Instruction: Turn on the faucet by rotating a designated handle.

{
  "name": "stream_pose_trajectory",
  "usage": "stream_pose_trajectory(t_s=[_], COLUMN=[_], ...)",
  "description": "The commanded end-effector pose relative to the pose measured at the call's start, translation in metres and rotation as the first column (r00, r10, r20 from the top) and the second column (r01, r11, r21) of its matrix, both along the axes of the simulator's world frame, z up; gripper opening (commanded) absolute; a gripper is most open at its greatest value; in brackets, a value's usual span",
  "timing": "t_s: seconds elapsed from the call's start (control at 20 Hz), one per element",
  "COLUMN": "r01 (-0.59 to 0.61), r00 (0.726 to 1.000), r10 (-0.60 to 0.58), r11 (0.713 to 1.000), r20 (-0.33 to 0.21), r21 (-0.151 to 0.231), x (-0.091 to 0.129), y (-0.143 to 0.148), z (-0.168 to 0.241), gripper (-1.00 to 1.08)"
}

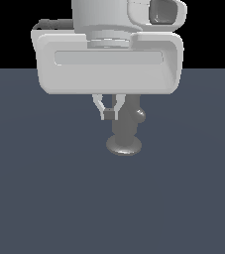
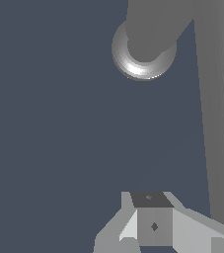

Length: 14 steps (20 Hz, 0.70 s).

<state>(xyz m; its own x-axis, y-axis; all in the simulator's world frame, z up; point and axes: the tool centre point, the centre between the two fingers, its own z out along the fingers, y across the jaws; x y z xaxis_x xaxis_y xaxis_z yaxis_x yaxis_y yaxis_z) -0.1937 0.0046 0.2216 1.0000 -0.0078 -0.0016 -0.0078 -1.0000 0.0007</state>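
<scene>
The faucet point(image 1: 125, 130) is a grey upright cylinder on a round flared base point(image 1: 124, 146), standing on the dark floor. Its handle point(image 1: 140, 115) shows in the exterior view only as a rounded tip on the exterior view's right of the cylinder. In the wrist view the faucet point(image 2: 150, 29) is seen from above, and the handle point(image 2: 217, 123) runs as a long grey rod along one side. My gripper point(image 1: 109, 114) hangs just at the exterior view's left of the cylinder's upper part, shut with nothing between its fingers point(image 2: 154, 226). It sits beside the handle, not touching it.
The white gripper body point(image 1: 109, 64) hides the faucet's top in the exterior view. A flat dark blue-grey floor point(image 1: 44, 198) spreads around the faucet.
</scene>
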Motion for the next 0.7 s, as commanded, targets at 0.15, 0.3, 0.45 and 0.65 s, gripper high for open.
stream_pose_trajectory(t_s=[0.15, 0.3, 0.45, 0.65], r01=[0.0, 0.0, 0.0, 0.0], r00=[1.0, 1.0, 1.0, 1.0], r10=[0.0, 0.0, 0.0, 0.0], r11=[1.0, 1.0, 1.0, 1.0], r20=[0.001, 0.001, 0.001, 0.001], r21=[0.0, 0.0, 0.0, 0.0], x=[0.001, 0.002, 0.004, 0.007], y=[0.0, -0.005, -0.019, -0.038], z=[-0.002, -0.002, -0.002, -0.002], gripper=[-1.0, -1.0, -1.0, -1.0])
